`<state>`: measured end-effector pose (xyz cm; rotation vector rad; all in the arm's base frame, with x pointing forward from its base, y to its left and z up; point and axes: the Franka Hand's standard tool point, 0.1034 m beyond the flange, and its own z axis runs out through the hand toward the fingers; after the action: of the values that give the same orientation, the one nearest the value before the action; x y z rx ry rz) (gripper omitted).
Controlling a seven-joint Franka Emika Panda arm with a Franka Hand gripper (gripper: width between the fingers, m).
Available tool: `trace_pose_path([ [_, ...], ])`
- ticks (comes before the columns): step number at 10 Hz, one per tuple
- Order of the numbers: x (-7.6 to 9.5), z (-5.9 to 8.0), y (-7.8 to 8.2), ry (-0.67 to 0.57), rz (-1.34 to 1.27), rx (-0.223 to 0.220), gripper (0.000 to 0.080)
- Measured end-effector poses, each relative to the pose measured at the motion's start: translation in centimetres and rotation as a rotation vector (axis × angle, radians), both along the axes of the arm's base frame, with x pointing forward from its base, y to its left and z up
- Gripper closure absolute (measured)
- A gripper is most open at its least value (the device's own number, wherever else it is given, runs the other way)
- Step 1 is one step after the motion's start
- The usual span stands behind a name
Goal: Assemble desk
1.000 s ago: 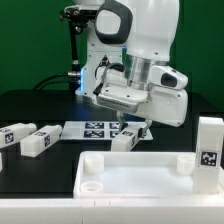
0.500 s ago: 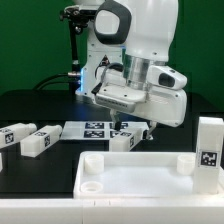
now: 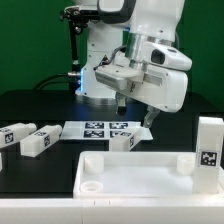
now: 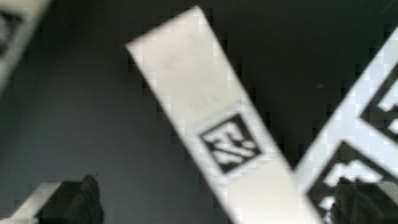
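Note:
The white desk tabletop (image 3: pixel 140 178) lies flat at the front, with raised round sockets at its corners. One white desk leg (image 3: pixel 124 141) with a black-and-white tag lies on the black table just behind it; the wrist view shows this leg (image 4: pixel 192 100) running between my fingertips. My gripper (image 3: pixel 136 113) hangs above this leg, open and holding nothing. In the wrist view the gripper (image 4: pixel 214 205) has one dark fingertip (image 4: pixel 71 200) well clear of the leg. Two more legs (image 3: pixel 28 138) lie at the exterior view's left. Another leg (image 3: pixel 208 150) stands upright at its right.
The marker board (image 3: pixel 98 128) lies flat on the table behind the freed leg, and its tags (image 4: pixel 365 130) show beside the leg in the wrist view. The arm's base and a dark stand rise at the back.
The jaws have opened wide and let go of the leg, which now rests on the table. The hand has lifted.

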<state>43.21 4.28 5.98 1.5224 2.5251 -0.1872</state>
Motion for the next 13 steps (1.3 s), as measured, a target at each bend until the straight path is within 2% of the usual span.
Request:
trace_pose_path([
  [1, 0.6, 0.0, 0.5, -0.026, -0.077, 0.009, 0.0151],
  [4, 0.4, -0.2, 0.4, -0.052, -0.245, 0.027, 0.0151],
  [5, 0.5, -0.3, 0.5, -0.073, -0.338, 0.047, 0.0151],
  [6, 0.6, -1.0, 0.3, -0.095, -0.458, 0.075, 0.0151],
  [9, 1.0, -0.9, -1.1, -0.15, -1.066, 0.138, 0.0151],
  [10, 1.4, -0.6, -1.3, -0.155, -1.108, 0.145, 0.0151],
  [13, 1.4, -0.7, -1.0, -0.175, -1.272, 0.164, 0.0151],
])
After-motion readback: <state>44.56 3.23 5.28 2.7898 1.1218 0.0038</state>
